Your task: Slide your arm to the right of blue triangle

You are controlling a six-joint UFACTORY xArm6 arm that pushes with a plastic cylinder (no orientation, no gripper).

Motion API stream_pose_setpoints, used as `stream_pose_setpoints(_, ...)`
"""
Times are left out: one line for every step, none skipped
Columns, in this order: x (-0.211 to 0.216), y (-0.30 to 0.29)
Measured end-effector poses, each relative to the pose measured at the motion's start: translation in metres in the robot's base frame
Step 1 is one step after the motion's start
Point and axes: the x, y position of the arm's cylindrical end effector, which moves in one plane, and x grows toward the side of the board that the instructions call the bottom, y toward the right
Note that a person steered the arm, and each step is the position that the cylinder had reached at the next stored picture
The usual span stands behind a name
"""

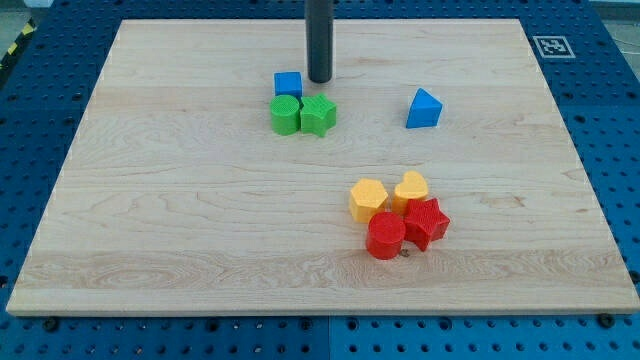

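The blue triangle [424,108] lies on the wooden board [180,220], right of centre in the upper half. My tip [319,80] comes down from the view's top and rests well to the left of the triangle. It stands just right of a blue cube [288,85] and just above a green star-shaped block [318,115].
A green round block [285,115] touches the green star's left side. Lower down, right of centre, a yellow hexagon [368,199], a yellow heart [411,189], a red round block [385,237] and a red star [427,222] sit clustered together. A blue pegboard [40,120] surrounds the board.
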Motion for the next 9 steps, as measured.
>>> stream_pose_setpoints(-0.008, 0.014)
stream_pose_setpoints(-0.008, 0.014)
stream_pose_setpoints(-0.008, 0.042)
stream_pose_setpoints(-0.008, 0.053)
stream_pose_setpoints(-0.008, 0.056)
stream_pose_setpoints(-0.008, 0.076)
stream_pose_setpoints(-0.008, 0.088)
stream_pose_setpoints(-0.008, 0.108)
stream_pose_setpoints(-0.008, 0.115)
